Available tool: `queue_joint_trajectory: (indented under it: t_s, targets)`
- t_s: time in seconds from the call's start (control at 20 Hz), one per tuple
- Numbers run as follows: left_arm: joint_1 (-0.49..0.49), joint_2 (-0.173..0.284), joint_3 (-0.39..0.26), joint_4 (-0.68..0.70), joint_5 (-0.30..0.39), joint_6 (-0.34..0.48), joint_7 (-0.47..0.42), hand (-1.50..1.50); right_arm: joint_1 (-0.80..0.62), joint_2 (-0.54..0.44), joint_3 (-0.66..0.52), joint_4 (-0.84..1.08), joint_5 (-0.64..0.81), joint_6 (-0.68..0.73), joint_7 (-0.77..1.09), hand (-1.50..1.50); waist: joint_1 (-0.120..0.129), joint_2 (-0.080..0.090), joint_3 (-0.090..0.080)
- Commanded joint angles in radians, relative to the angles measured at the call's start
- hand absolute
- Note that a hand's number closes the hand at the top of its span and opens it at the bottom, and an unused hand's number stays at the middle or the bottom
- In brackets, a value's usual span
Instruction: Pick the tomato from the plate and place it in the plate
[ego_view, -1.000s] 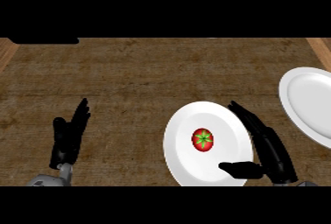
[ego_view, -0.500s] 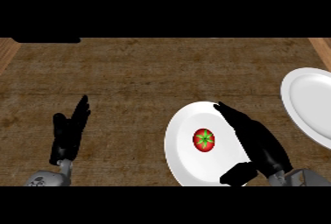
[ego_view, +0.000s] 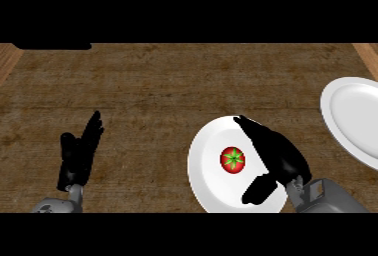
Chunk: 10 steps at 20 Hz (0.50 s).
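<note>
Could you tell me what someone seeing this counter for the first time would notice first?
The red tomato with its green star top stands out, sitting in the middle of a white plate at lower centre-right. The black right hand hangs over that plate just right of the tomato, fingers open, not holding it. A second white plate is cut by the right edge, and the left hand rests open at lower left.

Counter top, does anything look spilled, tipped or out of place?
Nothing stands out. The tomato sits whole on the near plate, the far plate lies flat at the right edge, and the right hand is over the near plate, not holding anything.
</note>
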Motion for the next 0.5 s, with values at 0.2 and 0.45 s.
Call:
queue_joint_trajectory:
  t_s: [0.2, 0.45]
  targets:
    - [-0.03, -0.063, 0.046, 0.114, -0.055, -0.014, -0.06, 0.0, 0.002, 0.128, -0.087, 0.094, 0.09, 0.118, -0.066, -1.5, -0.003, 0.001, 0.0]
    - [-0.015, -0.042, 0.077, 0.0, -0.047, -0.075, 0.018, 0.0, 0.071, 0.21, -0.093, 0.104, 0.192, 0.134, -0.079, -1.5, -0.003, 0.001, 0.0]
